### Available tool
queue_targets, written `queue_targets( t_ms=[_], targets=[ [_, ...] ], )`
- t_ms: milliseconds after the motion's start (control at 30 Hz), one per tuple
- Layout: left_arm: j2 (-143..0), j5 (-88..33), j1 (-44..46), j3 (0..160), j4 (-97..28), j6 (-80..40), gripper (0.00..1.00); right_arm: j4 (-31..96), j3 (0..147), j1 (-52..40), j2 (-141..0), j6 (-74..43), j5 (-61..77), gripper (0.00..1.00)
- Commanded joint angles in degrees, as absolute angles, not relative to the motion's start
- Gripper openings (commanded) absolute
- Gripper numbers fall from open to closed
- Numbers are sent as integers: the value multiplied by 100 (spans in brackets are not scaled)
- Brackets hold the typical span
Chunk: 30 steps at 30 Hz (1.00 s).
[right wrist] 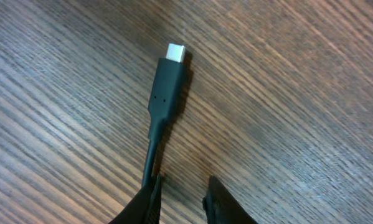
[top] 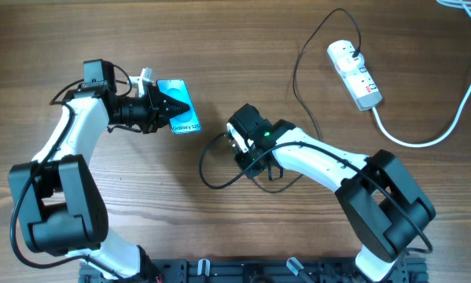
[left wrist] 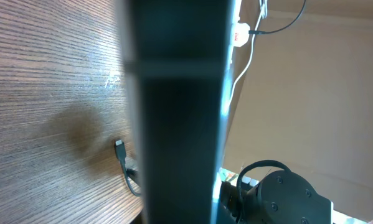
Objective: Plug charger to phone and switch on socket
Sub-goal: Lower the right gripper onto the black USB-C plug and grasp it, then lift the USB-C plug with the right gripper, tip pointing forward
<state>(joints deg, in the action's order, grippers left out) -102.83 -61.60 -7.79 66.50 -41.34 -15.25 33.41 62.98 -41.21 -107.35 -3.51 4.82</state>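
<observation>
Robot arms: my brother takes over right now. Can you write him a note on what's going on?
Left end effector: shut on the phone, left of centre.
Right end effector: slightly open, low over the charger just behind its plug tip; no firm grip seen.
Socket: far right, neither arm near it.
Done: phone grasped.
Left: grab the charger, plug it into the phone, switch on the socket.
</observation>
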Motion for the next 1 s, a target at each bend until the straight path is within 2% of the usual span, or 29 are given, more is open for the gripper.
queue_targets(
  t_ms=[0, 100, 200, 467, 700, 967],
  targets=[
    [-10121, -6355, -801, 6632, -4136, -1367, 4, 3358, 6228, -4130, -10855, -274, 668, 23],
    [-10121, -6355, -801, 6632, -4136, -1367, 4, 3269, 6228, -4128, -10855, -279, 523, 23],
    [-10121, -6355, -801, 6632, -4136, -1367, 4, 3199, 6311, -4128, -10853, -235, 183, 18],
    [-10121, -6355, -801, 6632, -4154, -1367, 4, 3701, 6945, -4130, -10853, -152, 670, 17],
    [-10121, -6355, -801, 6632, -4154, -1367, 4, 3599, 6919, -4130, -10855, -80, 1050, 10],
    [-10121, -6355, -801, 6632, -4154, -1367, 4, 3120, 6320, -4130, -10855, -95, 967, 12]
  ],
)
